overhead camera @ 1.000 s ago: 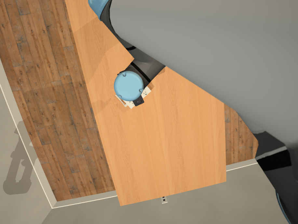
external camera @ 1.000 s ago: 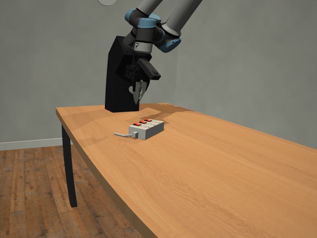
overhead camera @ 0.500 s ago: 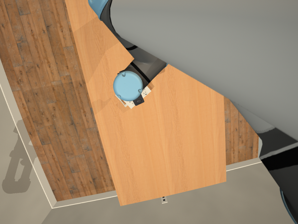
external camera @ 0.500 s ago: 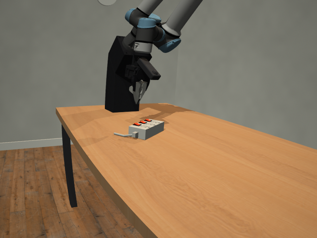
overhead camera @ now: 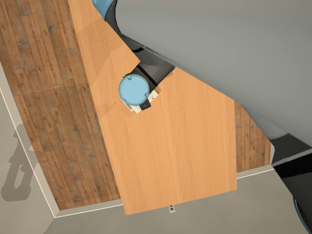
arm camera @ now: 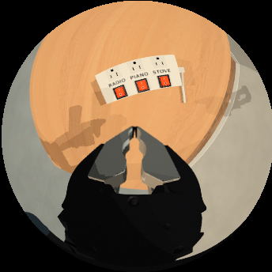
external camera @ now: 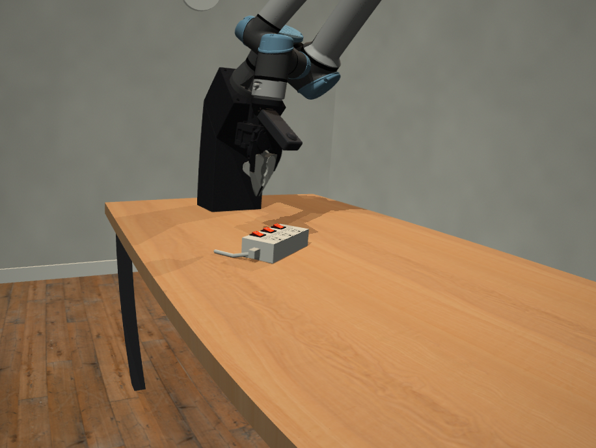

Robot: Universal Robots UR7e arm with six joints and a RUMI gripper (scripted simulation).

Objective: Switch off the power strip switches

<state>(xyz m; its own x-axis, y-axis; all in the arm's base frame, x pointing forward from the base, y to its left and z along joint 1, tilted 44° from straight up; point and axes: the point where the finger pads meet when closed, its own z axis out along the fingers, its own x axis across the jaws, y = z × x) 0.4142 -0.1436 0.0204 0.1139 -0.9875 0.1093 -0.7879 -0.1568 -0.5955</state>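
— Desk (overhead camera: pixel 176 140) (external camera: pixel 385 308) (arm camera: pixel 134 24)?
— Wooden; the power strip (overhead camera: pixel 137 109) (external camera: pixel 290 245) (arm camera: pixel 127 84) lies on it, switches up.
— Your hand (external camera: pixel 260 193) (arm camera: pixel 134 127)?
— Mine hangs above the desk, apart from the strip, fingertips pressed together.
— Switches?
— RADIO (arm camera: pixel 120 92), PIANO (arm camera: pixel 142 85), STOVE (arm camera: pixel 164 81), all red.
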